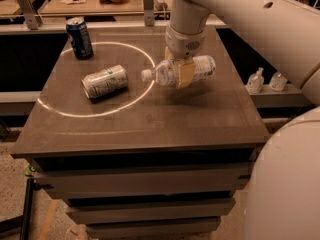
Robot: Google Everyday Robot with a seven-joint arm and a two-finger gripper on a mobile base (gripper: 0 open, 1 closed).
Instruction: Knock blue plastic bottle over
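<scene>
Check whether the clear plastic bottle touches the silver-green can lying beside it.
Apart: camera view shows bare tabletop between clear plastic bottle and silver-green can. Gripper is at the bottle's middle.

You see the soda can (80, 38) standing near the far left corner of the tabletop (150, 129), on the far side of the light ring (120, 43). Inside this ring, nearer to you, a second can (105, 81) lies on its side. To the right of it, toward the far right corner, the blue plastic bottle (202, 67) is lying crosswise, cap toward the ring. The gripper (179, 74) comes from above and clasps the bottle's middle. Past the right edge stand two small bottles (255, 80), lower than the tabletop.
</scene>
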